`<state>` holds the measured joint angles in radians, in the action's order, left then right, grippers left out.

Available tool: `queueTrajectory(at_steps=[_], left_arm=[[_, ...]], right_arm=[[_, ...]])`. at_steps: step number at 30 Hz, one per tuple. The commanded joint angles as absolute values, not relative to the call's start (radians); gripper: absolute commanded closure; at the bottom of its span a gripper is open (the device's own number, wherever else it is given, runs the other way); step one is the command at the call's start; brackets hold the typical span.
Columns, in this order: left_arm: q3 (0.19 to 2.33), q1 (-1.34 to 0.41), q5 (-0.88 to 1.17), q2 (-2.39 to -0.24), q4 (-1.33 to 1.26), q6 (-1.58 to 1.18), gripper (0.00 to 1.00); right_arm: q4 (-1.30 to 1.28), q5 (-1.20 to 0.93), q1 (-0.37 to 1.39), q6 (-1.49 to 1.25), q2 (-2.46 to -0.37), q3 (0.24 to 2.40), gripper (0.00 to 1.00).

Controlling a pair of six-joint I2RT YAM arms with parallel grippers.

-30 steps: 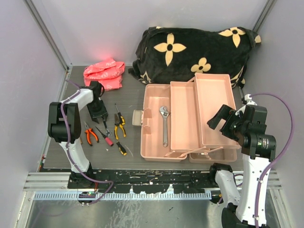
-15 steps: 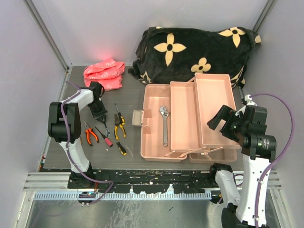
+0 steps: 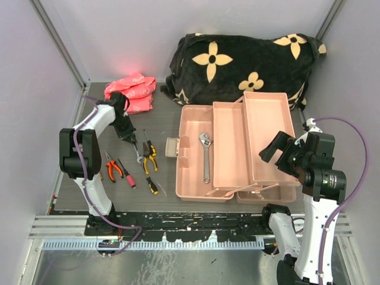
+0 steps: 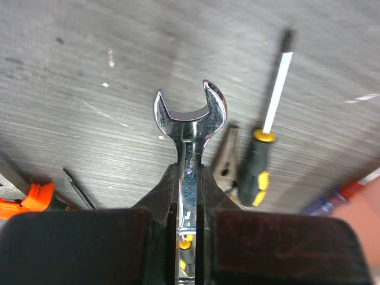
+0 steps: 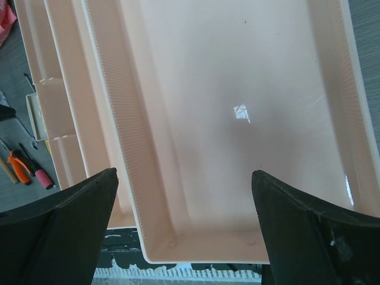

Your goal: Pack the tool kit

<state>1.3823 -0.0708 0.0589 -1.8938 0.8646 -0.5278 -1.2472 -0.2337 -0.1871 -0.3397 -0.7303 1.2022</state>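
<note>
Wrench [image 4: 190,127] now in left end effector [image 4: 189,173], seemingly.

Toolbox [image 3: 191,178] with trays unfolded, seen from above.
Left of the toolbox, a silver wrench [image 3: 137,154] is clamped in the left gripper [image 3: 129,141], near yellow pliers [image 3: 149,160], orange pliers [image 3: 113,168] and a screwdriver [image 3: 146,141]. An adjustable wrench [image 3: 205,155] is laid inside the toolbox. The right gripper [image 3: 278,151] is spread wide over its right tray [image 3: 267,119].

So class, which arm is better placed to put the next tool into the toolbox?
Left: the left pincer is shut on a silver wrench. The right pincer hangs open, empty, over the toolbox.
</note>
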Motion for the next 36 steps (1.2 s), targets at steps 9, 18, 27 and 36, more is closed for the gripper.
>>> queueTrajectory(at_steps=[9,18,27,36], left_arm=[[1.784,-0.120,0.283,-1.743,0.960,-0.536,1.00],[1.908,-0.440,0.381,-1.724,0.829,-0.665,1.00],[1.752,-0.641,0.319,-1.762,0.757,-0.706,1.00],[1.659,-0.717,0.277,-1.802,0.745,-0.701,1.00]], right_arm=[[-1.186,-0.252,-0.184,-0.352,-0.710,1.190,0.00],[-1.187,-0.250,-0.184,-0.357,-0.709,1.197,0.00],[-1.203,-0.242,-0.184,-0.359,-0.689,1.194,0.00],[-1.217,-0.240,-0.185,-0.354,-0.676,1.182,0.00]])
